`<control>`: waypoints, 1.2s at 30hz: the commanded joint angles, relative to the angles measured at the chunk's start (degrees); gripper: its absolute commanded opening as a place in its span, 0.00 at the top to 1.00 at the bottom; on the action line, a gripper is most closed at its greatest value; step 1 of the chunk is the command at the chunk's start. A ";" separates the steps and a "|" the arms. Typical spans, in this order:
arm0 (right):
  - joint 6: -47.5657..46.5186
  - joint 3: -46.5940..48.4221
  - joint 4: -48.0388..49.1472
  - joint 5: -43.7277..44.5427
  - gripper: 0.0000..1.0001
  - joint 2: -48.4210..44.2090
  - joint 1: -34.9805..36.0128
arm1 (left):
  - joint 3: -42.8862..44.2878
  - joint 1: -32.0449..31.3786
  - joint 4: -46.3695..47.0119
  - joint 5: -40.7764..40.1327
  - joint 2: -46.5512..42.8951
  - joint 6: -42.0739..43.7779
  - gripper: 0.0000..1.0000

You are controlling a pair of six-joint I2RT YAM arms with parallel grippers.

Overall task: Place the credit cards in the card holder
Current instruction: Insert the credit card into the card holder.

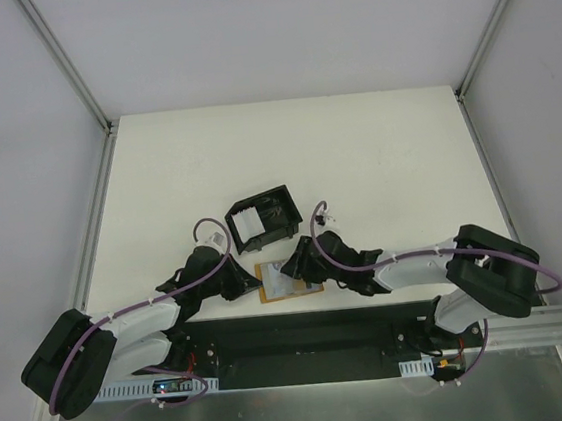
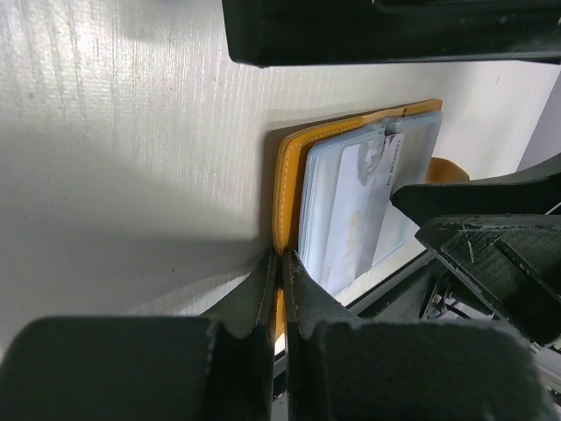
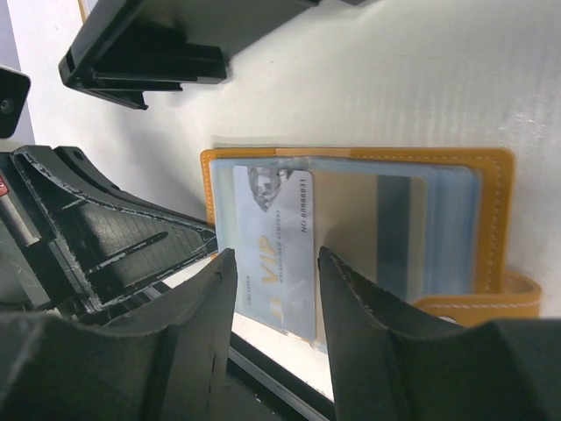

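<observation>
Open tan-orange wallet (image 1: pixel 267 292) is laid flat on the table (image 1: pixel 376 160) at its near edge, between both arms. Left gripper (image 2: pixel 280 263) is pressed together on the wallet's orange cover edge, at the wallet's 9 o'clock in the top view, so the wallet is pinned. Right gripper (image 3: pixel 276 256) is set over the wallet from the 3 o'clock side, fingers apart, nothing clamped.

Silver VIP card (image 3: pixel 273 219) is seen right under that gap. It is judged partly out of a clear sleeve, with one short end toward 6 o'clock in the right wrist view. Its long axis is run 12-to-6 there, parallel to the fingers, so its long edges are faced by the pads. Right arm is judged nearer and lined up for the pinch.

Second card (image 3: pixel 394 228), dark-striped, is seen in the sleeves at 3 o'clock of the VIP card. Black bin (image 1: pixel 282 215) is placed at 12 o'clock of the wallet in the top view, near but apart, top open. Left fingers are close at the card's 9 o'clock, so a snag on insertion is judged possible.
</observation>
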 commanded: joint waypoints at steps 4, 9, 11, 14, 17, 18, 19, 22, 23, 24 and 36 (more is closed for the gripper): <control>-3.85 7.19 -6.47 -4.79 0.54 5.33 -0.12 | -2.08 0.26 -8.11 -1.50 1.19 2.16 1.00; -5.25 10.97 -6.21 -8.22 0.55 8.50 0.05 | -1.99 0.26 -8.20 -1.59 1.10 2.16 1.00; -5.87 11.50 -5.07 -8.92 0.55 8.68 0.14 | -1.99 0.26 -8.11 -1.68 1.02 2.07 1.00; -5.87 12.02 -4.27 -9.10 0.56 8.50 0.40 | -1.99 0.26 -8.11 -1.68 1.02 1.98 1.00; -5.70 12.38 -3.57 -9.10 0.58 8.41 0.84 | -1.90 0.26 -8.11 -1.68 1.10 2.07 1.00; -5.43 12.38 -3.40 -9.10 0.58 8.32 0.93 | -1.90 0.26 -8.11 -1.68 1.02 2.07 1.00; -5.26 12.29 -3.22 -11.01 0.59 8.24 1.11 | -1.90 0.26 -8.11 -1.76 1.10 2.07 1.00; -5.52 12.03 -3.30 -11.04 0.60 6.84 1.11 | -1.81 0.26 -8.11 -1.50 0.93 2.07 1.00; -6.56 11.94 -3.57 -10.42 0.60 5.79 1.19 | -1.81 0.26 -8.11 -1.41 0.58 2.24 1.00; -8.23 11.85 -4.18 -10.07 0.60 4.04 1.02 | -1.81 0.26 -8.29 -1.67 0.23 2.25 1.00; -21.43 17.91 -40.19 8.56 0.40 -10.58 0.32 | 3.63 0.26 -17.43 -1.06 -9.18 6.81 1.00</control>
